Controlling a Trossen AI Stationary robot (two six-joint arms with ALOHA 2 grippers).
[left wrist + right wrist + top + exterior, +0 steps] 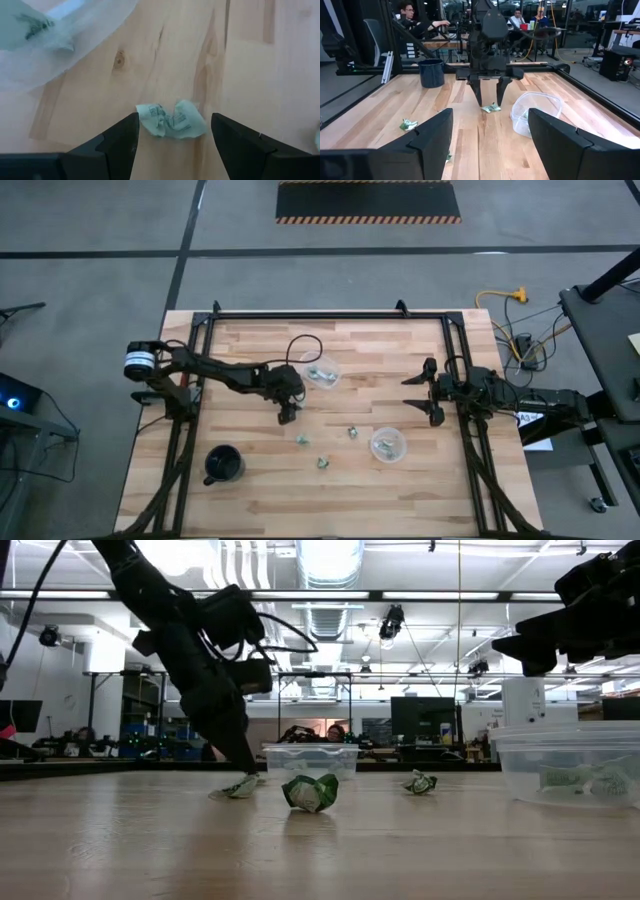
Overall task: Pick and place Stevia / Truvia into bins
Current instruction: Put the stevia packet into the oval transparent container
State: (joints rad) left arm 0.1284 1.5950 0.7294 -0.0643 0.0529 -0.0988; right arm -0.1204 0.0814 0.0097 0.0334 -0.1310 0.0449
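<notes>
Dark fingers of left gripper spread wide, holding nothing, tips down near table. Crumpled green packet lies straight ahead between them, long axis spanning gap finger to finger. Just beyond packet, off to one side: clear cup with packets inside. Right gripper open, empty, well apart; left arm clearly nearer. Judgement: close in place.

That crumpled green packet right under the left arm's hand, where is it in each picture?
High: packet beneath the left hand, mostly hidden.
Low: left of centre.
Left wrist: between the open fingers.
Right wrist: centre.
Shared landmark: clear cup beside it.
</notes>
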